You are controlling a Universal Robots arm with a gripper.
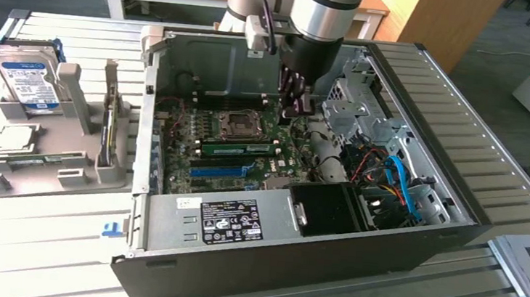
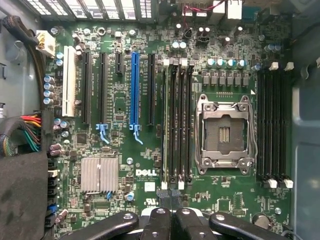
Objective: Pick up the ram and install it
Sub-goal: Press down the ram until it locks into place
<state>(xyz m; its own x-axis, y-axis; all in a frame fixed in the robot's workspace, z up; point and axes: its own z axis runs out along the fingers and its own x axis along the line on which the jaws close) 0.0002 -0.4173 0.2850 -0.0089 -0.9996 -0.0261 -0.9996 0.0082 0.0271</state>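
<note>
Table (image 1: 42,244): slatted metal top that carries the open computer case and a grey parts holder.
Computer case (image 1: 264,265): lies on its side with the panel off, so the inside faces up.
Arm (image 1: 322,8): silver and black, and reaches down into the case from above.
Motherboard (image 2: 150,155): green, and lies flat on the case floor.
Parts holder (image 1: 37,185): stands outside the case at the exterior view's left, with a hard drive (image 1: 24,78) upright in it.
Gripper (image 2: 172,215): the two black fingers are pressed together with nothing between them. It hangs over the end of the slot bank beside the CPU socket.
CPU socket (image 2: 223,132): metal frame closed, with black memory slots on both sides of it.
Ram (image 1: 236,147): green stick with dark chips, seated on edge in a black slot just beside the CPU socket. It sits between the socket and the blue slot. The gripper is near its end toward the exterior view's right, and contact cannot be told.
Blue slot (image 2: 134,90): long bright strip, parallel to the black slots.
</note>
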